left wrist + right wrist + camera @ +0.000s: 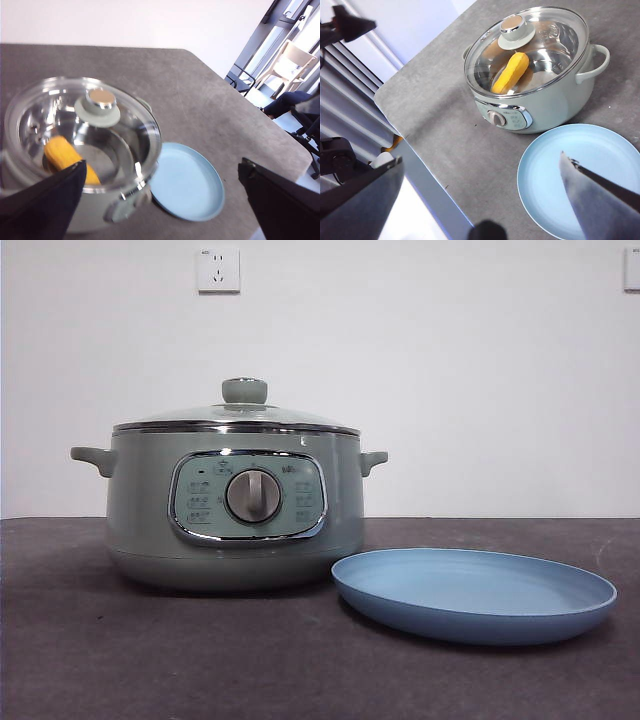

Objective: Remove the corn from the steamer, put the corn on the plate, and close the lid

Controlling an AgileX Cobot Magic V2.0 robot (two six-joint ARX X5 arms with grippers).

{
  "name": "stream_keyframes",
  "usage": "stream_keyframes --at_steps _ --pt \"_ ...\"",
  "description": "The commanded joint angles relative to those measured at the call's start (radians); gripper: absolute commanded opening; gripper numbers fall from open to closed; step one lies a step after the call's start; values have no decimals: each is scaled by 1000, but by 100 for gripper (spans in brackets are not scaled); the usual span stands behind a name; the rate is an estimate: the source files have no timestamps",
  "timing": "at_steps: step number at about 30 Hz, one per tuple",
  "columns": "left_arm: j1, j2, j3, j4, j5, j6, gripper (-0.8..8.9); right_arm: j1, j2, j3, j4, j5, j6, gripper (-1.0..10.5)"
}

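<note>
Corn, a stubby yellow cob (510, 73), lies inside the sage-green steamer (235, 510) under its domed glass lid (238, 416); light-blue plate (474, 593) sits just beside the steamer. Left gripper (160, 200) and right gripper (485, 200) hang above it, jaws spread wide, holding nothing.

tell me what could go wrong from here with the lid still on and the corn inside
The glass lid offers only its small knob to hold; a shallow pinch might slip and drop it onto the steamer. The corn is smooth and rounded, so it may roll from the jaws. The plate lies close beside the steamer, so a lid set down carelessly could hit it.
</note>
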Motion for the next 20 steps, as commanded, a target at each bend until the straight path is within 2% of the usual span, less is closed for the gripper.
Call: stream_keyframes --at_steps 1,13,20 --pt "-30 69 6 86 -43 -6 552 2 -2 2 3 0 -2 572" --pt "-226 406 6 478 -299 0 551 2 9 2 3 4 -2 572" --pt "-287 570 21 628 -425 67 551 2 12 2 3 4 -2 572"
